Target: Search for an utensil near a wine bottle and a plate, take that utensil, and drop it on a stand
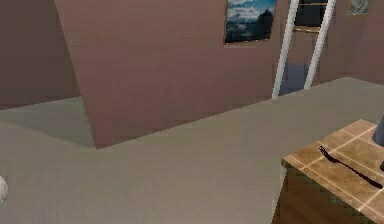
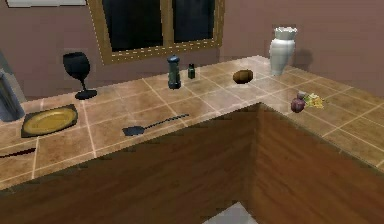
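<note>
The search seems nearly done: a dark spatula lies on the counter just right of the yellow plate, with a small dark bottle farther right. Taking the spatula and dropping it on a stand remain. I cannot tell the gripper's state.

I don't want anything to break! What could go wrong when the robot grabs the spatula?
The spatula lies flat on the counter, so it may be hard to lift. The plate beside it could get bumped. The goblet and bottle stand farther back; reaching too far might topple them.
</note>
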Available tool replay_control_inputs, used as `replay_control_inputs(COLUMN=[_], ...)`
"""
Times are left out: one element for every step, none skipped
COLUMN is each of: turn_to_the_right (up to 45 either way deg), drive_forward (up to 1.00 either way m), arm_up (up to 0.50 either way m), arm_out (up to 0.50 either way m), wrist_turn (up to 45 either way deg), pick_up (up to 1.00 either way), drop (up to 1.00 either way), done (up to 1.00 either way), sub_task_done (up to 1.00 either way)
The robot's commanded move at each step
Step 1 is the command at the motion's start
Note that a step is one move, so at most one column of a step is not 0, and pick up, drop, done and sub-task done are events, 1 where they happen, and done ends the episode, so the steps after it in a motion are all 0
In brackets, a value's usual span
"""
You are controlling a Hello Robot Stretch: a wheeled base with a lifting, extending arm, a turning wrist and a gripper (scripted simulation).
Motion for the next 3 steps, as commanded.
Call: replay_control_inputs(turn_to_the_right=[0.0, 0.0, 0.0], drive_forward=[0.00, 0.00, 0.00], arm_up=[0.38, 0.00, 0.00], arm_out=[0.00, 0.48, 0.00], wrist_turn=[0.0, 0.0, 45.0], pick_up=[0.00, 0.00, 0.00], drop=[0.00, 0.00, 0.00], done=[0.00, 0.00, 0.00], sub_task_done=[0.00, 0.00, 0.00])
